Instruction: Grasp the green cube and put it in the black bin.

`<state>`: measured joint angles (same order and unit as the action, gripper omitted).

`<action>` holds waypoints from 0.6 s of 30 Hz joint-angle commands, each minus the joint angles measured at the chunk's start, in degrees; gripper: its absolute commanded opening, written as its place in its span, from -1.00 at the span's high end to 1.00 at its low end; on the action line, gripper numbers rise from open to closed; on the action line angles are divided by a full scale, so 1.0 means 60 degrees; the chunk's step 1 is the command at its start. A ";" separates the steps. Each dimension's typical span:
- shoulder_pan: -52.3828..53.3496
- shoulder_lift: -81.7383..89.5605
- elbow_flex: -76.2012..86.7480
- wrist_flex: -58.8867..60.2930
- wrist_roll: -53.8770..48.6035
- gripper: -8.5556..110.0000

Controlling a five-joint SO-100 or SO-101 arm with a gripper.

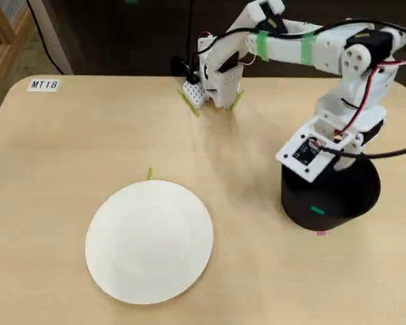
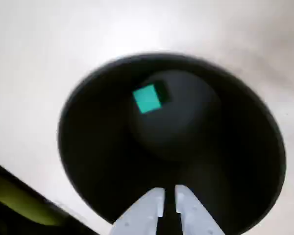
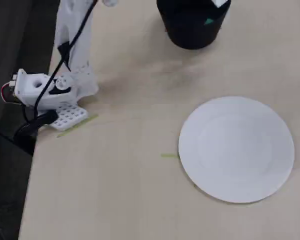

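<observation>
In the wrist view the green cube (image 2: 147, 99) lies on the floor of the black bin (image 2: 98, 161), left of the middle. My gripper (image 2: 169, 195) hangs over the bin's near rim, empty, its white fingers (image 2: 152, 208) together with only a thin slit between them. In a fixed view the bin (image 1: 352, 196) stands at the right of the table, and my wrist covers its mouth, so the cube and the fingertips are hidden there. In the other fixed view the bin (image 3: 190, 30) is at the top edge.
A white plate (image 1: 149, 240) lies front left on the wooden table; it also shows in the other fixed view (image 3: 237, 150). The arm's base (image 1: 216, 78) stands at the back edge. Thin green tape strips (image 1: 149, 174) mark the table. A small green mark (image 1: 317, 210) is on the bin's outer wall.
</observation>
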<state>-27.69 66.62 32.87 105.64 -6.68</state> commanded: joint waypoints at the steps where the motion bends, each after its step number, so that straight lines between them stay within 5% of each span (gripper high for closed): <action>1: 0.1978 0.1831 0.0352 0.0044 0.0073 0.86; 8: 0.5098 0.8364 0.6797 -0.2300 0.0000 0.86; 18: 0.3882 1.7651 1.7476 -0.5273 0.1538 0.86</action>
<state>-3.78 160.31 124.72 75.94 1.41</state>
